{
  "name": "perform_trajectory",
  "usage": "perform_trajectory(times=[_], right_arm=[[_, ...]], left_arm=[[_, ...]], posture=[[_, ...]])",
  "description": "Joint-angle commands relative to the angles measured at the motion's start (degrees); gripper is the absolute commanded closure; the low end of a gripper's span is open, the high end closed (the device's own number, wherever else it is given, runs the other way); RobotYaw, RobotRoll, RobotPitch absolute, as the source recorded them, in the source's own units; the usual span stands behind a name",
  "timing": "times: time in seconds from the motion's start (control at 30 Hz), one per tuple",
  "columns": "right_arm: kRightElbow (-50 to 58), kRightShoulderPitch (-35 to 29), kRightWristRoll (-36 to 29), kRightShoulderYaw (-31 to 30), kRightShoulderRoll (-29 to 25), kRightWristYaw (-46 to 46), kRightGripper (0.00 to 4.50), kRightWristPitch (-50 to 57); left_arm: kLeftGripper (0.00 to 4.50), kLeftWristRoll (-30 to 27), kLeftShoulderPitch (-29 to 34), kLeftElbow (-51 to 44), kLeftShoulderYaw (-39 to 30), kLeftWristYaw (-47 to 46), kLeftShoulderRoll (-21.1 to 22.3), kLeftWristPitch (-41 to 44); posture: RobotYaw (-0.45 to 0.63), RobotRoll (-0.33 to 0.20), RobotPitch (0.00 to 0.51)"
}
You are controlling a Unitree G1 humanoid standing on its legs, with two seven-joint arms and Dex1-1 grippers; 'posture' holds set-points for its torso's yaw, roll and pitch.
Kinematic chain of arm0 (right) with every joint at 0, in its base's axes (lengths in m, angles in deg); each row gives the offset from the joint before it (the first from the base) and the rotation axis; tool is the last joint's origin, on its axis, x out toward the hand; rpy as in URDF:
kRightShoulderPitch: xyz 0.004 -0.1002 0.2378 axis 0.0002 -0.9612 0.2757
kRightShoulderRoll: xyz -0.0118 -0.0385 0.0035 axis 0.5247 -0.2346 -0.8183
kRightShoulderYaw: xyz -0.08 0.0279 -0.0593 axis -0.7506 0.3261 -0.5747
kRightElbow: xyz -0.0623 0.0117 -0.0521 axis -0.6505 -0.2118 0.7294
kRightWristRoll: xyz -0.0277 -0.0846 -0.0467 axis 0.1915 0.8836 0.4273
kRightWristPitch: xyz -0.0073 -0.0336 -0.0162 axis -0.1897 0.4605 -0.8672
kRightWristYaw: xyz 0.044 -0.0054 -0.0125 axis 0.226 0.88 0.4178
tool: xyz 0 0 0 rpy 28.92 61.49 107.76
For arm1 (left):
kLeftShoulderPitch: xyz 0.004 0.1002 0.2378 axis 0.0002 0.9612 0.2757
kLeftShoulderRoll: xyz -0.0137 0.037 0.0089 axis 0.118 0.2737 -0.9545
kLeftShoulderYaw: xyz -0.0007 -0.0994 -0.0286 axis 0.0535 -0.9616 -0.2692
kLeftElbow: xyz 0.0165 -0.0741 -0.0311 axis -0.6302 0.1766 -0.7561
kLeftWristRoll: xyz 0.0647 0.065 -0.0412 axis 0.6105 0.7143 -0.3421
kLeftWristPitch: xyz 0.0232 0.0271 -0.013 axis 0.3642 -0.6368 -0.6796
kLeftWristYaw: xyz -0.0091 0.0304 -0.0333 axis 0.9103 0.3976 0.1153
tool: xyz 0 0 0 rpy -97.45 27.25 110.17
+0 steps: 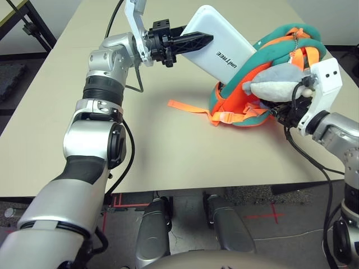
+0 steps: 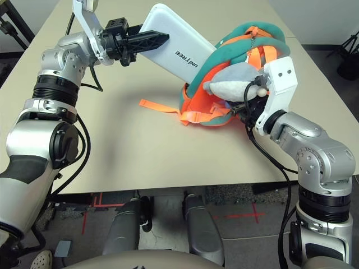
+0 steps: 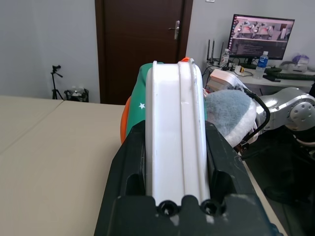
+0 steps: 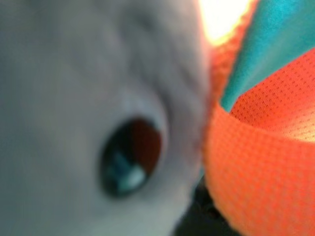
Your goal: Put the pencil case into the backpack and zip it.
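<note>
My left gripper [image 1: 207, 40] is shut on the white pencil case [image 1: 219, 42], held tilted above the table. The case's lower end dips into the open top of the orange backpack [image 1: 241, 103] with teal trim, which lies at the table's right. In the left wrist view the pencil case [image 3: 174, 132] stands edge-on between my black fingers [image 3: 125, 172], with the backpack right behind it. The grey-white plush fish [image 1: 275, 81] hangs over the backpack's near side. My right gripper [image 1: 287, 111] is pressed against the backpack by the fish's head. Its wrist view shows the fish's eye [image 4: 129, 155] and grey plush, orange mesh [image 4: 256, 162] and teal trim.
An orange strap [image 1: 188, 106] trails from the backpack leftward across the beige table [image 1: 168, 151]. The table's front edge runs just below my arms. A black cable [image 1: 305, 154] loops off my right wrist near the table's right corner.
</note>
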Motion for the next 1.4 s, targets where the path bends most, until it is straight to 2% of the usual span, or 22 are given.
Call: perform_trajectory(times=[0.03, 0.27, 0.43, 0.53, 0.67, 0.8, 0.83, 0.97, 1.13, 1.23, 1.4], right_arm=[[-1.7, 0.2, 0.4, -1.9, 0.2, 0.3, 4.14, 0.7], [-1.0, -0.1, 0.7, -1.6, 0.6, 0.1, 4.14, 0.8], [-0.9, -0.1, 0.9, -1.9, 1.0, -0.3, 4.14, 0.4], [-0.9, -0.1, 1.0, -2.1, 1.2, -0.3, 4.14, 0.2], [-1.2, 0.1, 1.1, -2.4, 1.4, -0.2, 4.14, -0.1], [-1.8, 0.5, 1.3, -2.9, 1.6, 0.1, 4.14, -0.5], [-2.0, 0.6, 1.4, -3.1, 1.6, 0.2, 4.14, -0.6], [-2.7, 0.9, 1.6, -3.5, 1.6, 0.5, 4.14, -1.1], [-3.4, 1.0, 1.7, -3.8, 1.5, 1.0, 4.14, -1.7], [-3.6, 1.1, 1.9, -3.9, 1.4, 1.1, 4.14, -1.9], [-3.6, 1.2, 2.0, -3.9, 1.2, 1.3, 4.14, -2.0]], left_arm=[[3.14, 2.5, 0.2, 3.5, 2.7, -0.9, -5.0, -4.9], [3.14, 8.6, -2.9, 15.5, 2.5, -13.3, -14.0, -20.1], [3.14, 10.7, -3.4, 19.3, 2.3, -16.9, -15.3, -22.9], [3.14, 10.3, -3.8, 19.5, 1.2, -18.5, -14.5, -22.2], [1.77, 7.6, -4.9, 17.5, -1.7, -16.7, -11.4, -19.1], [0.20, 4.8, -6.2, 13.7, -4.2, -13.9, -7.5, -13.7], [0.00, 4.0, -6.4, 12.3, -4.6, -13.1, -6.4, -11.8], [0.00, 2.0, -6.3, 6.4, -5.5, -12.3, -2.9, -6.2], [0.00, 1.7, -2.3, -0.7, -3.9, -11.4, -0.5, -1.8], [0.93, 2.0, 0.7, -3.9, -2.5, -10.9, 0.0, 0.3], [2.92, 2.1, 4.4, -8.2, -0.2, -10.7, 0.3, 2.5]], posture=[[-0.22, 0.000, 0.200], [-0.24, 0.000, 0.191], [-0.24, 0.000, 0.185], [-0.24, 0.000, 0.185], [-0.24, 0.000, 0.185], [-0.21, 0.000, 0.188], [-0.21, 0.000, 0.188], [-0.21, 0.000, 0.188], [-0.20, 0.000, 0.182], [-0.20, 0.000, 0.181], [-0.20, 0.000, 0.182]])
